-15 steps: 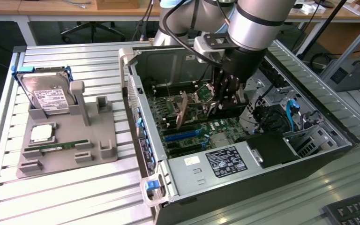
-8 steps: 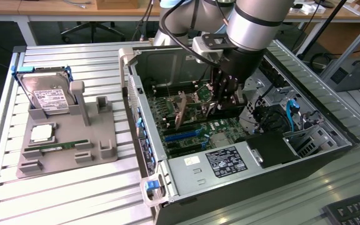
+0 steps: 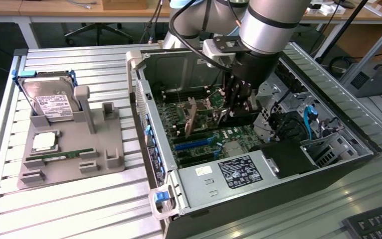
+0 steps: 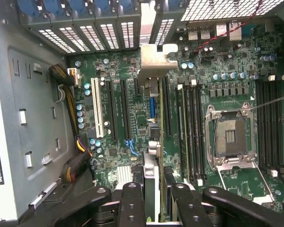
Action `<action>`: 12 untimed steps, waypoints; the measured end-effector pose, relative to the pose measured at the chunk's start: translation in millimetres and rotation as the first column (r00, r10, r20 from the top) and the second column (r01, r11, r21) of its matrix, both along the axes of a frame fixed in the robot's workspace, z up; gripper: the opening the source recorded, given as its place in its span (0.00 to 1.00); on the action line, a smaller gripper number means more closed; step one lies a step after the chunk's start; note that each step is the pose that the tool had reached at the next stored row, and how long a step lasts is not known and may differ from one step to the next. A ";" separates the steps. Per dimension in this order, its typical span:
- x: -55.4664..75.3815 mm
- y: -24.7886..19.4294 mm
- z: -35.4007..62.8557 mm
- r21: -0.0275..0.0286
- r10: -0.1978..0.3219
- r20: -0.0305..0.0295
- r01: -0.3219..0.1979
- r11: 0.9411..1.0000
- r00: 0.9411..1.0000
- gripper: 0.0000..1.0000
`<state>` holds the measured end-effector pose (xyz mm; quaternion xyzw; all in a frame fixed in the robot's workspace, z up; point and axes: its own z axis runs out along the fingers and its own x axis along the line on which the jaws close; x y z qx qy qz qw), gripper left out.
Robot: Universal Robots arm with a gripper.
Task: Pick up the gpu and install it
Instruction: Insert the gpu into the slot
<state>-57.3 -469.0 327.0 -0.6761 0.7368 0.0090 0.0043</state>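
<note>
The gpu (image 3: 192, 119) stands on edge inside the open computer case (image 3: 177, 184), over the motherboard's expansion slots. In the wrist view the gpu (image 4: 152, 94) appears edge-on. Its silver end bracket (image 4: 154, 59) lies against the rear slot openings, and its other end runs between my two black fingers (image 4: 132, 203). My gripper (image 4: 157, 191) is shut on that end of the card. In the exterior view the gripper (image 3: 234, 107) reaches down into the middle of the case. I cannot tell whether the card is seated in a slot.
A grey fixture (image 3: 105, 159) at the exterior view's left holds a hard drive (image 3: 51, 102), a CPU (image 3: 45, 141) and a RAM stick (image 3: 58, 157). The power supply (image 3: 244, 169), drive cage (image 3: 324, 144) and case walls hem in the gripper. An open CPU socket (image 4: 229, 137) lies beside the slots.
</note>
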 end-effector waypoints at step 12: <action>-2.8 0.0 -0.7 0.000 0.000 0.000 0.000 1.000 1.000 0.27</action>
